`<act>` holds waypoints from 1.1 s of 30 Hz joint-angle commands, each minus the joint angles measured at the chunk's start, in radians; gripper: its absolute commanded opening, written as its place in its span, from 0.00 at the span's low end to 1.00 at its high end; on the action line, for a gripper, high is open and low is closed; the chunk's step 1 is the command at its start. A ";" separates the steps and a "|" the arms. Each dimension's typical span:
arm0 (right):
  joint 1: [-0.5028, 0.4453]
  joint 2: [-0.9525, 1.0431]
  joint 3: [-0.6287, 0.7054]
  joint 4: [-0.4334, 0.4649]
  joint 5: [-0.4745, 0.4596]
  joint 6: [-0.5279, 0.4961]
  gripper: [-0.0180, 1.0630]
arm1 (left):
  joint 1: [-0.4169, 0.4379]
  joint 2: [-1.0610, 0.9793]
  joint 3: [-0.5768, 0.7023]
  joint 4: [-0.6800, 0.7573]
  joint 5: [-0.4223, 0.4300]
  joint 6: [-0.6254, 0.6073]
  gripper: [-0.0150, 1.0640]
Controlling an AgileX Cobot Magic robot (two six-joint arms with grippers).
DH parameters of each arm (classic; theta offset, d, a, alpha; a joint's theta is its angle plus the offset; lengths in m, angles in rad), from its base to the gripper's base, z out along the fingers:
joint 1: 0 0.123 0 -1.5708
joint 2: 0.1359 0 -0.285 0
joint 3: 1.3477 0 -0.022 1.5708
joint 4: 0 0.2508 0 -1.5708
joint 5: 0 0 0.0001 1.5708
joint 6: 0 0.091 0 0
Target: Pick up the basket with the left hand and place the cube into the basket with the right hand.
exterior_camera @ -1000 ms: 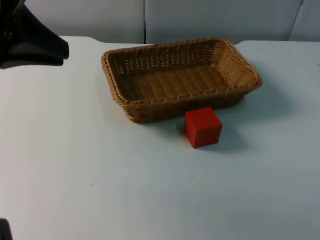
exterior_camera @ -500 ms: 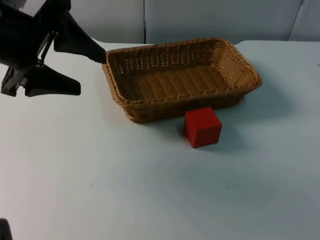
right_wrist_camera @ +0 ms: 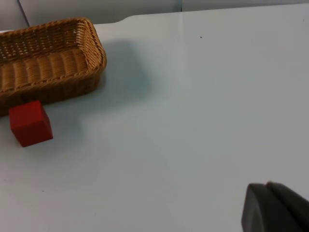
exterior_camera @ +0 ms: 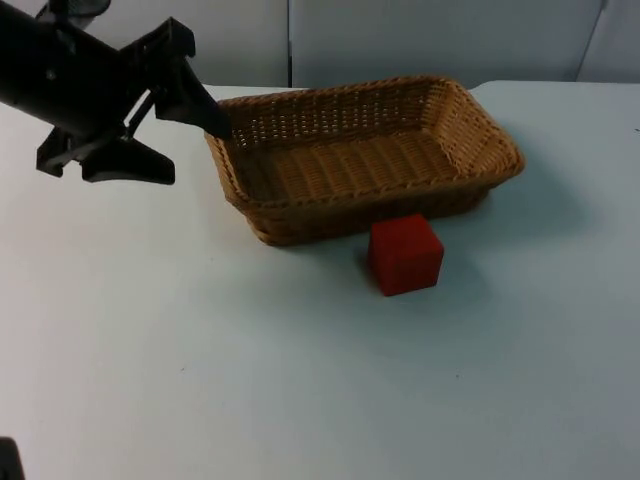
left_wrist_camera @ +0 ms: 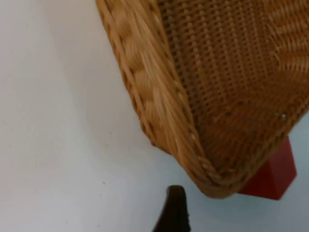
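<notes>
A woven wicker basket [exterior_camera: 243, 203] lies on the white table, past its middle. A red cube [exterior_camera: 405, 253] stands just in front of the basket's front wall, close to it. My left gripper [exterior_camera: 184, 149] is open at the basket's left end; one finger reaches the rim's far left corner, the other hangs over the table beside it. From the left wrist, the basket's rim [left_wrist_camera: 145, 99] runs close by, with the red cube [left_wrist_camera: 273, 176] behind its corner. My right gripper [right_wrist_camera: 273, 207] waits shut off to the right, far from the cube [right_wrist_camera: 31, 123] and basket [right_wrist_camera: 53, 75].
The grey partition wall [exterior_camera: 400, 35] stands behind the table's far edge. White table surface [exterior_camera: 300, 380] stretches in front of the cube and to both sides of the basket.
My left arm has swung in from the upper left towards the basket's left end, and its fingers have spread apart. Basket and cube have not moved.
</notes>
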 commanded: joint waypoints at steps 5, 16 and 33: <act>-0.008 -0.003 0.006 0.002 -0.007 -0.005 0.01 | -0.014 0.065 -0.062 0.030 -0.086 -0.007 0.65; -0.008 -0.003 0.006 0.002 -0.007 -0.005 0.01 | -0.014 0.206 -0.189 0.028 -0.013 -0.035 0.65; -0.008 -0.003 0.006 0.002 -0.007 -0.005 0.01 | -0.017 0.327 -0.325 0.022 0.006 -0.061 0.65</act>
